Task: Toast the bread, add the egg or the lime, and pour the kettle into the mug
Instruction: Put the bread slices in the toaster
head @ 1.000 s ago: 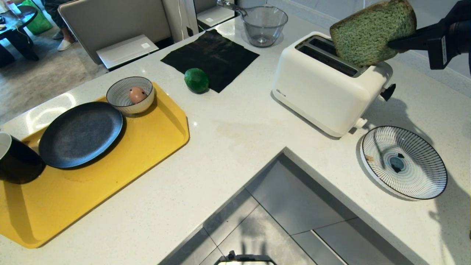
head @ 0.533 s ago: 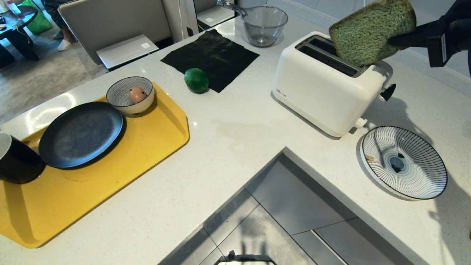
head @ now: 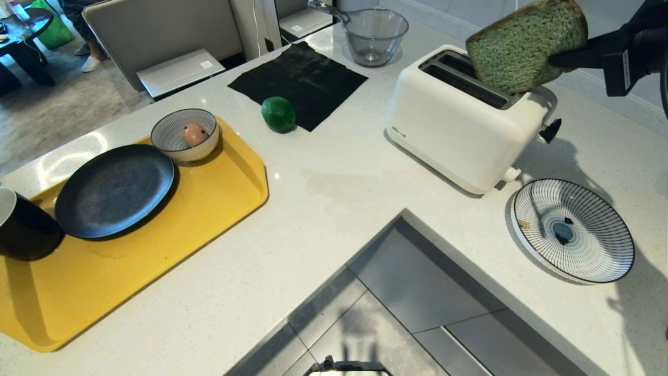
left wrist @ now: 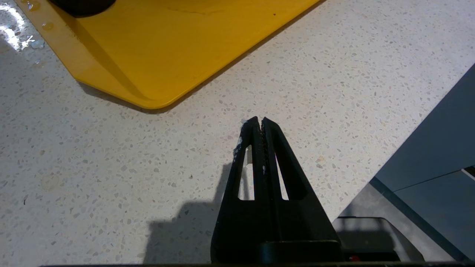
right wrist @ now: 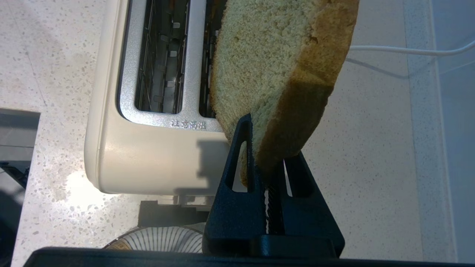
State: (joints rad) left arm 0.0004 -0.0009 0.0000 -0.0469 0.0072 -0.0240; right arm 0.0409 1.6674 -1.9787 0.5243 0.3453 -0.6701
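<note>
My right gripper (head: pixel 562 56) is shut on one corner of the bread (head: pixel 524 44), a thick green slice with a brown crust. It holds the slice tilted, with its lower edge over the far slot of the white toaster (head: pixel 454 130). In the right wrist view the bread (right wrist: pixel 274 66) stands in the right gripper (right wrist: pixel 268 148) above the toaster (right wrist: pixel 148 155). The lime (head: pixel 278 113) lies at the edge of a black cloth. The egg (head: pixel 194 134) sits in a striped bowl (head: pixel 201 152). The mug (head: pixel 23 230) is at the far left. The kettle is the clear glass jug with a handle at the back. My left gripper (left wrist: pixel 258 120) is shut and empty over the counter.
A yellow tray (head: pixel 209 209) carries a black plate (head: pixel 115 190), the bowl and the mug. A striped plate (head: pixel 574 230) lies in front of the toaster. The glass kettle (head: pixel 373 36) stands at the back. The counter has an inner corner, with floor (head: pixel 407 292) below.
The right gripper with the bread has hardly moved. Everything else is still.
</note>
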